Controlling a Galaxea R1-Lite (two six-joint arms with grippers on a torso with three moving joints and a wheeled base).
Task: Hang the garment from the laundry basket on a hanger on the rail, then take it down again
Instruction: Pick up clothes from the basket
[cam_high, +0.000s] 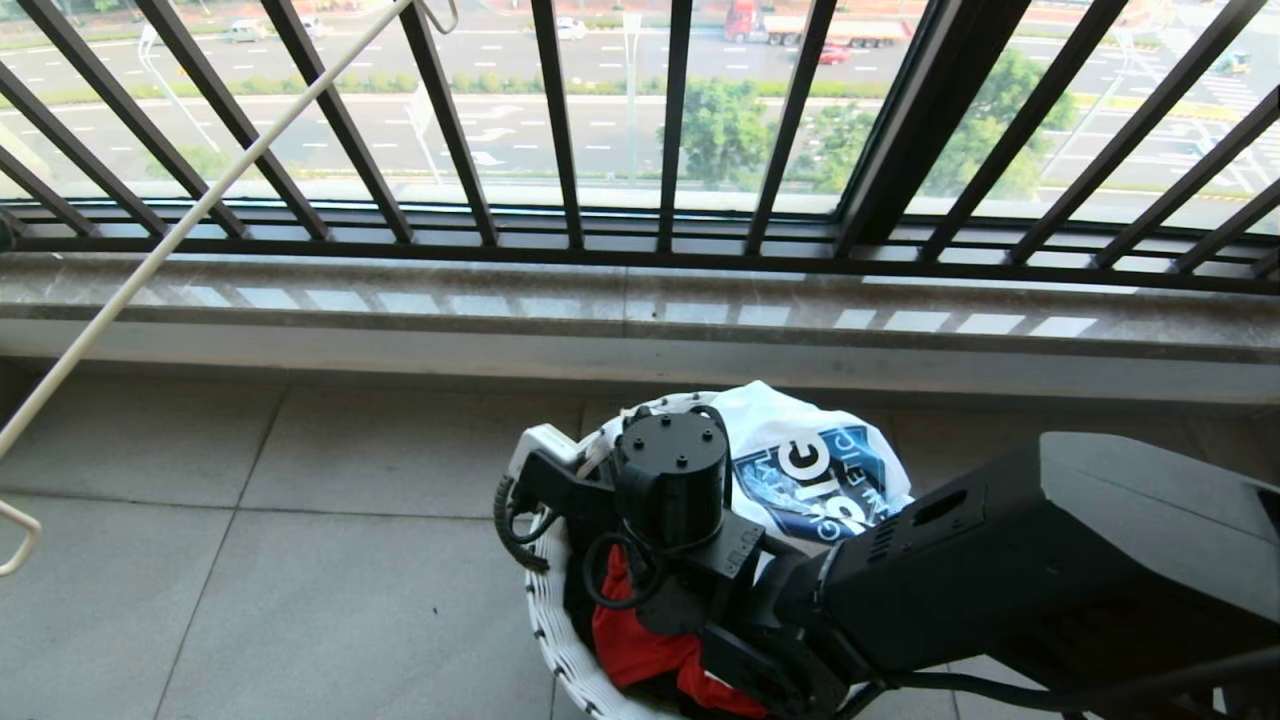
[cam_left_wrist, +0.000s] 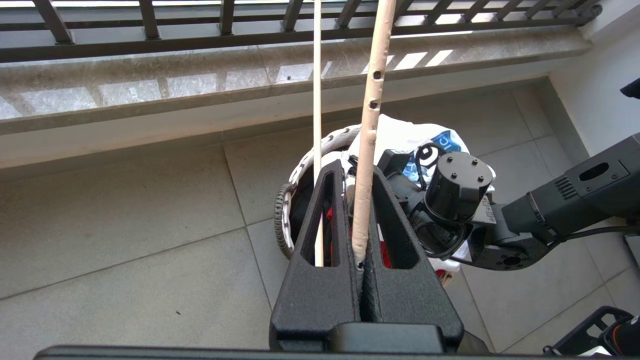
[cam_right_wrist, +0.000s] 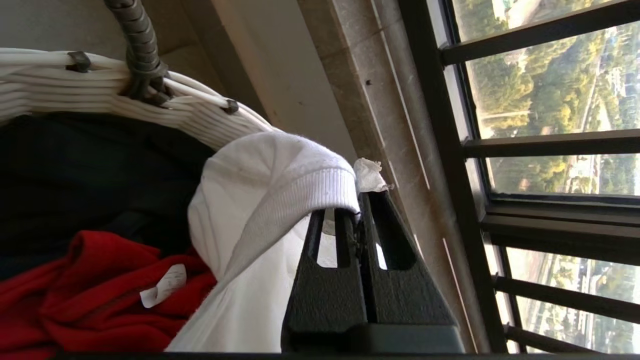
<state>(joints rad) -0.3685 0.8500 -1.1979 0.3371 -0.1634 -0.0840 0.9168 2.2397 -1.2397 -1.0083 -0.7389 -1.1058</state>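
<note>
The garment (cam_high: 800, 440), a white T-shirt with a dark blue logo, lies heaped at the top of the round white woven laundry basket (cam_high: 555, 640) on the floor. My right gripper (cam_right_wrist: 359, 205) reaches down into the basket and is shut on the shirt's ribbed collar (cam_right_wrist: 300, 190); a bit of white cloth pokes out past the tips. In the head view the right wrist hides those fingers. My left gripper (cam_left_wrist: 356, 172) is up at the left, shut on a cream bar of the hanger (cam_left_wrist: 370, 125). The hanger's thin wire (cam_high: 200, 215) slants across the window. The rail is out of view.
A red garment (cam_high: 640, 650) and a black one (cam_right_wrist: 75, 165) lie lower in the basket. Behind it run a stone sill (cam_high: 640, 310) and the dark barred window railing (cam_high: 640, 250). Grey tiled floor (cam_high: 250, 560) spreads to the left.
</note>
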